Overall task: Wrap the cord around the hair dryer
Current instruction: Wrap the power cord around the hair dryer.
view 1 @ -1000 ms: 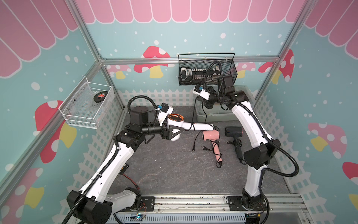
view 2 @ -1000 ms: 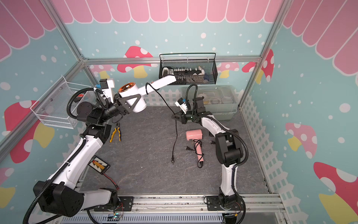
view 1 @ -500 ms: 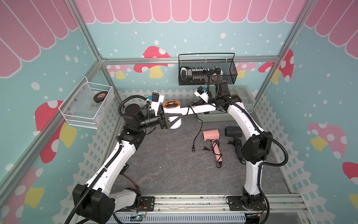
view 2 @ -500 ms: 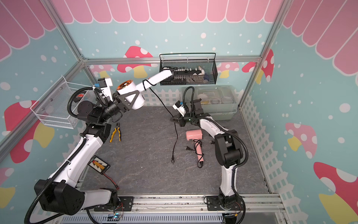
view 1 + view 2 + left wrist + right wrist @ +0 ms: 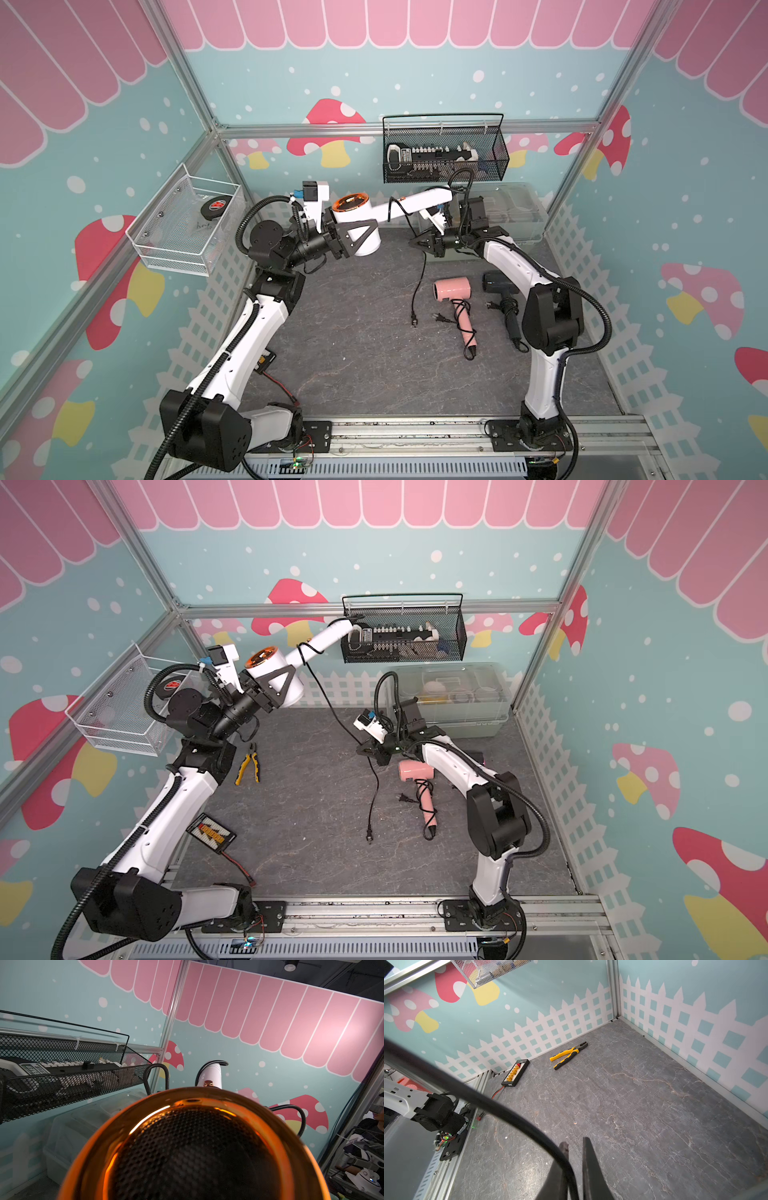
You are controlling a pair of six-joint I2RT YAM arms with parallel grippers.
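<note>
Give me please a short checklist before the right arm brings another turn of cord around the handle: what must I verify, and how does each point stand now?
1. left gripper closed on the barrel of the white hair dryer: ok.
2. One turn of cord sits on the handle: ok.
3. right gripper clamps the cord: cannot tell; the cord lies between its fingers, but a gap shows.
4. plug hangs free of the pink hair dryer: ok.
5. Wrapping complete: not ok; most of the cord hangs loose.
</note>
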